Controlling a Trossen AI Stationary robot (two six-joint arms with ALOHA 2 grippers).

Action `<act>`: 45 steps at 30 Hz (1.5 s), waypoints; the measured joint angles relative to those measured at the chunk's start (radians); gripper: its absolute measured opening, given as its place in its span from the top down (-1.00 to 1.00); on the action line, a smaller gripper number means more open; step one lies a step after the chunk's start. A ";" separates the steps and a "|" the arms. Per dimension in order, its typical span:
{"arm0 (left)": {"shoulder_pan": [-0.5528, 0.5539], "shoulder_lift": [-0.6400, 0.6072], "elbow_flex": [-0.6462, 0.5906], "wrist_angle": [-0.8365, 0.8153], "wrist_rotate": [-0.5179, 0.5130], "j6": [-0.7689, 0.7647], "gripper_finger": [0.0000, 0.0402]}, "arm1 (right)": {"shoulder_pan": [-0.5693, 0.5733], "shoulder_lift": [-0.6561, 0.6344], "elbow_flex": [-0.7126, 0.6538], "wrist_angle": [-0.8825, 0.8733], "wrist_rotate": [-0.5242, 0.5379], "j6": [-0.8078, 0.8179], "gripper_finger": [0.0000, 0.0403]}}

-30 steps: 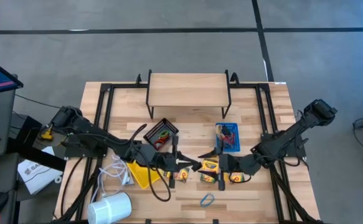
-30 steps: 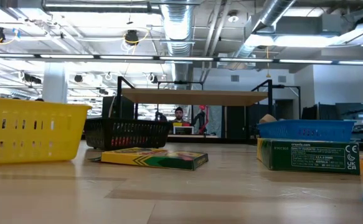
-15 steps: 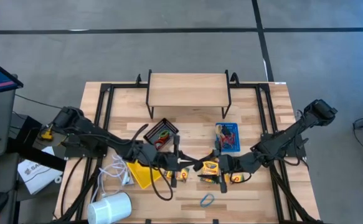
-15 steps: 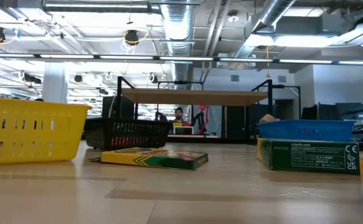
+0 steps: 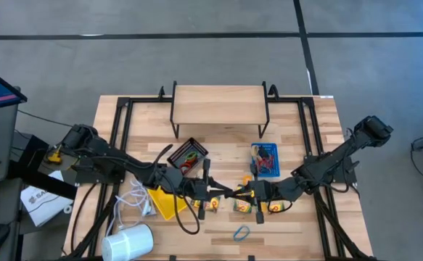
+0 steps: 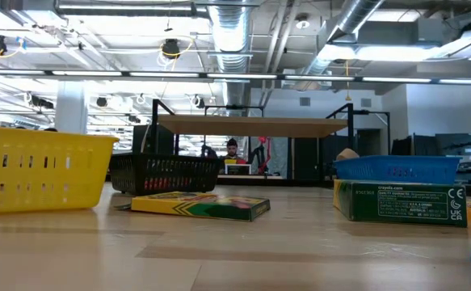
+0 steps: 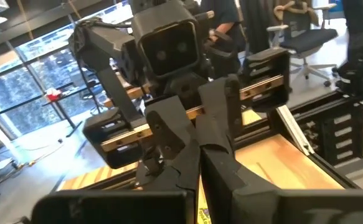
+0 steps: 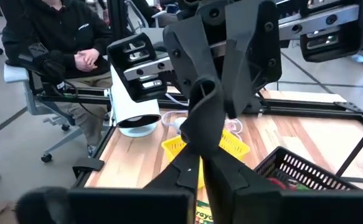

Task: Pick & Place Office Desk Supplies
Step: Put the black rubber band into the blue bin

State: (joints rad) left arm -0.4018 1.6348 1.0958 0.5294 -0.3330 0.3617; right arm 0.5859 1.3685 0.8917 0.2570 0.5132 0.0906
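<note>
Probably a robotics lab: exposed ceiling ducts, office chairs.

My fingers pressed together, tips meeting other arm's gripper head-on. Other arm's wrist camera block faces me just beyond. Yellow sliver of crayon box shows below my fingers. Wooden tabletop beyond, office chair far off.

Three bins: black, yellow, blue; two arms.
</note>
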 joint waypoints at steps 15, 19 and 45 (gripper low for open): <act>-0.010 -0.031 0.000 -0.267 -0.140 -0.007 0.06 | -0.005 0.000 0.000 -0.243 0.012 0.146 0.99; -0.018 -0.061 0.000 -0.371 -0.245 -0.044 -0.05 | 0.001 0.000 0.000 -0.369 0.024 0.239 1.00; -0.114 -0.117 0.001 -0.630 -0.221 -0.460 0.33 | -0.336 -0.001 -0.131 -1.109 -0.123 0.590 0.79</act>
State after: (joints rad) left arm -0.5156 1.5178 1.0965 -0.1001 -0.5539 -0.0983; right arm 0.2501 1.3678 0.7608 -0.8525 0.3904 0.6805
